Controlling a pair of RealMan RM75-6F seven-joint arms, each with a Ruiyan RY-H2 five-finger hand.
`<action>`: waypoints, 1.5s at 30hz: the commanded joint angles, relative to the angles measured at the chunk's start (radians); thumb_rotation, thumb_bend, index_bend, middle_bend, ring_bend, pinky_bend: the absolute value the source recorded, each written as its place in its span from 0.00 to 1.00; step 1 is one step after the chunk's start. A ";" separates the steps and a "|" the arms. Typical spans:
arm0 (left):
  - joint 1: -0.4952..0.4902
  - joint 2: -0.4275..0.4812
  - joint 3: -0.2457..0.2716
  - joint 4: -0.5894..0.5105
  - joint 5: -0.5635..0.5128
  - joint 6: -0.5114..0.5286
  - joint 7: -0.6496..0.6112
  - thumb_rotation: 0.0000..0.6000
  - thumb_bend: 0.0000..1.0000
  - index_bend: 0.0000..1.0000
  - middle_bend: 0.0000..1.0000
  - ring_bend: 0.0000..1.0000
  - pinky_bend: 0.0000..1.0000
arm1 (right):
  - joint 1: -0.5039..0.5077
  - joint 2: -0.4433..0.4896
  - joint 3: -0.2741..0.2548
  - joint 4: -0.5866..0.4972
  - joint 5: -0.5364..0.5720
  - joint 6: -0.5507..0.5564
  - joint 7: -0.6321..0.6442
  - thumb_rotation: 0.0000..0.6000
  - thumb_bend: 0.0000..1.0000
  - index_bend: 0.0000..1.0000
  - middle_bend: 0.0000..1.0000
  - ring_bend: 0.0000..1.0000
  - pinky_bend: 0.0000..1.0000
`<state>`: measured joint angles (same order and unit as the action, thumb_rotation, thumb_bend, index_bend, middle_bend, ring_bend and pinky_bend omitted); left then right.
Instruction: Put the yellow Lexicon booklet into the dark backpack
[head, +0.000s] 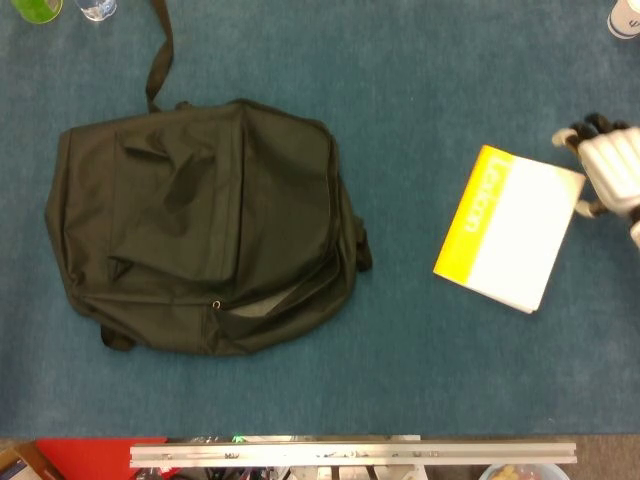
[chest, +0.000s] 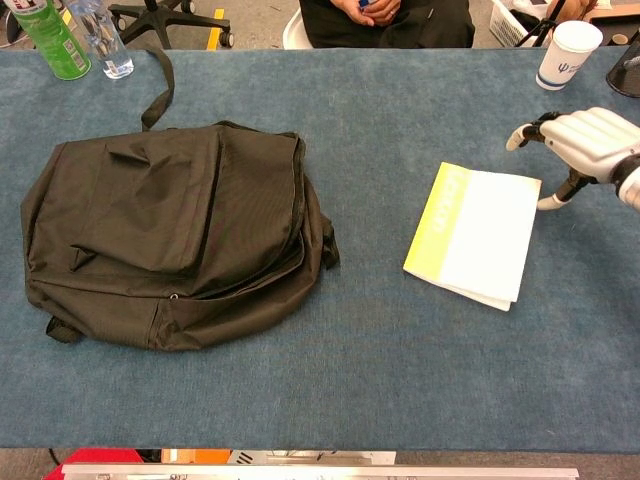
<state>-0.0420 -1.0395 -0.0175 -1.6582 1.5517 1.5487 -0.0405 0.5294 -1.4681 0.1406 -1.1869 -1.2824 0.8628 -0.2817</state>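
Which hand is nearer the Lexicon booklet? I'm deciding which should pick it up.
Right. The right hand sits just off the far right corner of the Lexicon booklet, thumb by its edge. The left hand is not in either view.
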 joint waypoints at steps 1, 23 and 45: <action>0.000 -0.002 -0.003 0.000 0.003 0.004 0.000 1.00 0.22 0.15 0.21 0.12 0.17 | 0.047 -0.031 0.040 0.036 0.051 -0.044 0.000 1.00 0.06 0.28 0.28 0.15 0.30; -0.009 0.002 0.001 -0.030 0.020 -0.003 0.037 1.00 0.22 0.15 0.21 0.12 0.17 | 0.024 0.318 -0.156 -0.441 -0.360 -0.016 0.296 1.00 0.08 0.28 0.36 0.19 0.30; 0.010 0.003 0.011 0.008 0.021 0.012 -0.006 1.00 0.22 0.15 0.22 0.12 0.17 | 0.129 0.096 -0.180 -0.413 -0.314 -0.144 0.104 1.00 0.05 0.28 0.41 0.19 0.27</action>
<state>-0.0321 -1.0367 -0.0059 -1.6509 1.5727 1.5611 -0.0462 0.6559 -1.3668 -0.0397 -1.6041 -1.6002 0.7161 -0.1765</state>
